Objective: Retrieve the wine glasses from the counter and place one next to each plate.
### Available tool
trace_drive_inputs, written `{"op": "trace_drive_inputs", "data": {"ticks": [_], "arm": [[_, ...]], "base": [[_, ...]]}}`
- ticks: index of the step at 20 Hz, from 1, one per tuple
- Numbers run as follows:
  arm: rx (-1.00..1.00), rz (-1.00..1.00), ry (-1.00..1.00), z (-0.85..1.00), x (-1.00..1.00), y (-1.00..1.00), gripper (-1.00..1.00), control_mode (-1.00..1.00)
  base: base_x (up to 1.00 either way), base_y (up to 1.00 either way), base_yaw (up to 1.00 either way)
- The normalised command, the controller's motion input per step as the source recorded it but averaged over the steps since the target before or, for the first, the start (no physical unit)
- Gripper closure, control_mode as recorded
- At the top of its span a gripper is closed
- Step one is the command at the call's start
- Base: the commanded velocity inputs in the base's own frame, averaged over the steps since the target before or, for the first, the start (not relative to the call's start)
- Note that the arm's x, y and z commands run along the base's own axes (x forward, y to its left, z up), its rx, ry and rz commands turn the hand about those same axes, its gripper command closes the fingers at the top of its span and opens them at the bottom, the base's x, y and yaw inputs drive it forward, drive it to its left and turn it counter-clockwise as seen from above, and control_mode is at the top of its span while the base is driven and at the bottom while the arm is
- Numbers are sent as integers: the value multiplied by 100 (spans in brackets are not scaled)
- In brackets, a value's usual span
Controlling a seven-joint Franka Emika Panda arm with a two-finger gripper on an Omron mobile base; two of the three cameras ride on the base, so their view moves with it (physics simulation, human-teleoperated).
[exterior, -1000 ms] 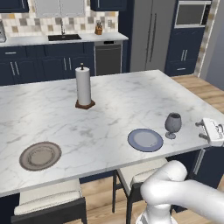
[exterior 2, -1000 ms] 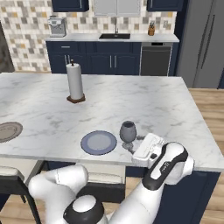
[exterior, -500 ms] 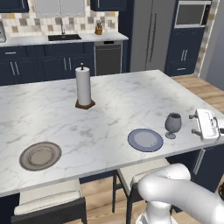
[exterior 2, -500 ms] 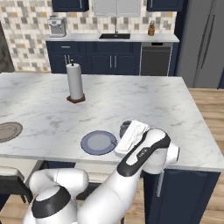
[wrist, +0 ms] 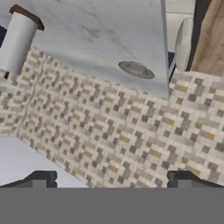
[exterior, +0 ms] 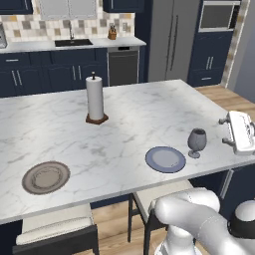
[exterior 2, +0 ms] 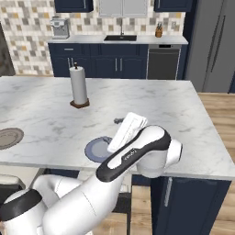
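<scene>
One smoky-grey wine glass [exterior: 196,142] stands upright on the marble island [exterior: 129,124], just right of the bluish plate [exterior: 165,159]. The brownish plate [exterior: 46,177] lies near the island's front left, with nothing beside it. My gripper [exterior: 241,132] hovers at the island's right edge, a short way right of the glass and apart from it, open and empty. From the right base view the hand [exterior 2: 129,131] and arm cover the glass and part of the bluish plate [exterior 2: 95,150]. In the hand view the gripper [wrist: 111,181] shows wide-set fingertips [wrist: 43,180] with nothing between them. The counter is in view.
A paper towel roll [exterior: 94,98] stands mid-island. Two stools [exterior: 55,226] sit under the island's near edge. Behind is a worktop with a sink [exterior: 73,43], a coffee machine [exterior 2: 59,27], a dishwasher [exterior: 123,65] and a tall fridge [exterior: 172,37]. Wooden floor lies to the right.
The hand has lifted and swung a little away from the wine glass, turning as it went. The glass and plates stayed put. The jaws stayed open.
</scene>
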Motion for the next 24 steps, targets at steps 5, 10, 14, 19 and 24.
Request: {"op": "trace_drive_inputs", "data": {"ticks": [5,10,14,19,24], "arm": [[0,0,-16,81,-80,33,-100,-100],[0,0,-4,16,-17,11,-100,100],[0,0,0,0,0,0,-100,100],[0,0,0,0,0,0,-100,100],[0,0,0,0,0,0,-100,100]], "base": [[0,0,0],[-75,52,0],[-76,66,0],[-48,-69,-24],[0,-42,-89]]}}
